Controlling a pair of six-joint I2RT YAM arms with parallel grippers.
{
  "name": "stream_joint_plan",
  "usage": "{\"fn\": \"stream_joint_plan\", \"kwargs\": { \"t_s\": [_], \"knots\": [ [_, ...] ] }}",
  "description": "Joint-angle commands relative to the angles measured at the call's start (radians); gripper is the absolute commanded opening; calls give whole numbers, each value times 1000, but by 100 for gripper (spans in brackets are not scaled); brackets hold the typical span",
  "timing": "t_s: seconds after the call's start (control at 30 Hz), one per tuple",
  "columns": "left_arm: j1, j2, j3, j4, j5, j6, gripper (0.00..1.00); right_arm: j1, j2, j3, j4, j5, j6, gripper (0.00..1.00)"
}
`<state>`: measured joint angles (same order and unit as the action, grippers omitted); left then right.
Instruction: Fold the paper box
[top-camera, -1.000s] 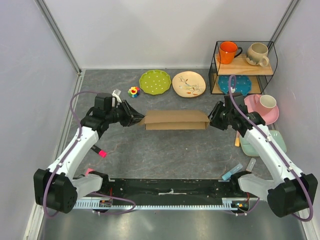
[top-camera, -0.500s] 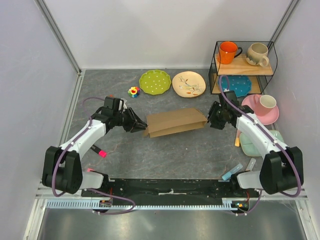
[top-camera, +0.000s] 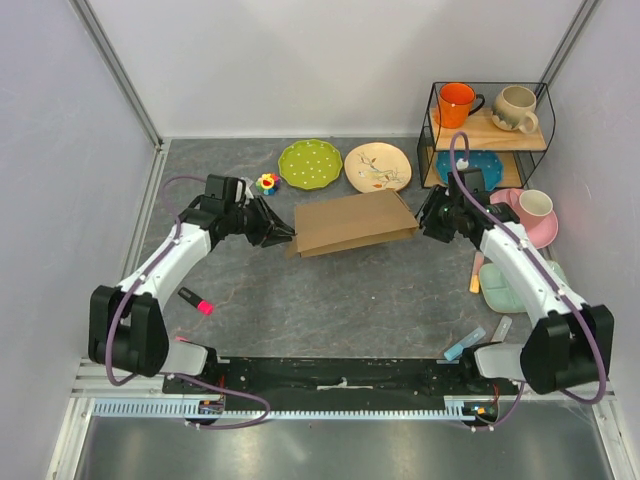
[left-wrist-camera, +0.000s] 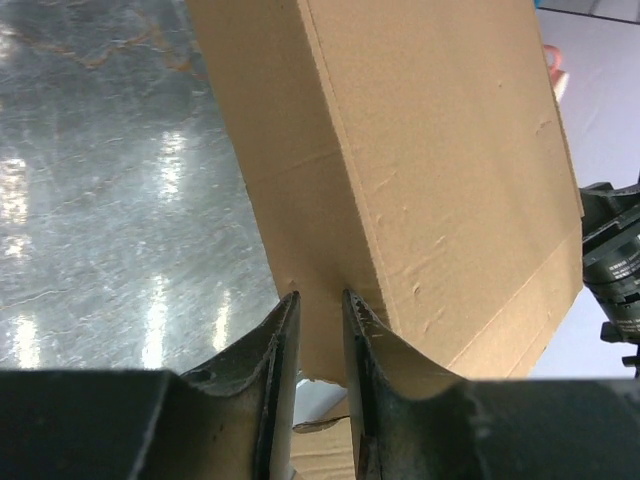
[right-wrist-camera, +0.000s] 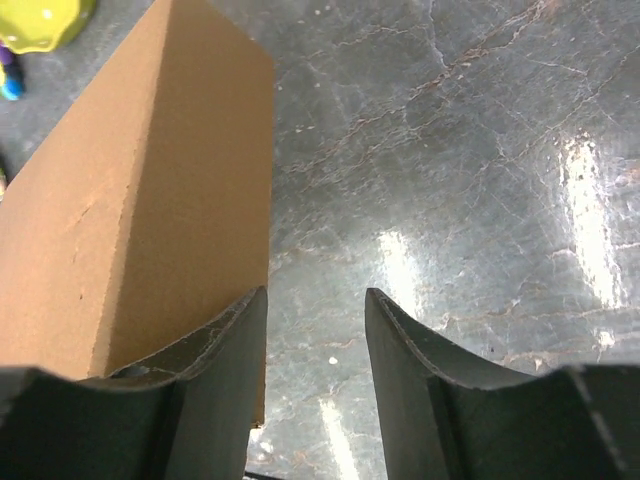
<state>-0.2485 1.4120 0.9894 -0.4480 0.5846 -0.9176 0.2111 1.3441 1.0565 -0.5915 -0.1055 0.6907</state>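
Note:
The paper box is a closed brown cardboard mailer held tilted over the middle of the table, its broad face turned up toward the camera. My left gripper is shut on a thin cardboard flap at the box's left end; in the left wrist view the flap sits between the gripper's fingers and the box face fills much of the frame. My right gripper is at the box's right end, open. In the right wrist view the box lies against the outside of the gripper's left finger, and only table shows between the fingers.
A green plate, a cream plate and a small toy flower lie behind the box. A wire shelf with mugs and a blue plate stands back right, with a pink plate and cup beside it. A red marker lies front left.
The box has tipped back from edge-on to showing its broad face and has shifted toward the plates. The right gripper has moved back slightly with it, the left still holding the flap.

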Motion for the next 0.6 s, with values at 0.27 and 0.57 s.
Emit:
{"fn": "stream_joint_plan", "kwargs": {
  "t_s": [0.27, 0.57],
  "knots": [
    [-66, -241, 14, 20, 138, 60, 35, 82, -230, 20, -50, -178, -26, 55],
    [-67, -346, -483, 422, -233, 37, 38, 83, -252, -395, 173, 6, -34, 55]
  ]
}}
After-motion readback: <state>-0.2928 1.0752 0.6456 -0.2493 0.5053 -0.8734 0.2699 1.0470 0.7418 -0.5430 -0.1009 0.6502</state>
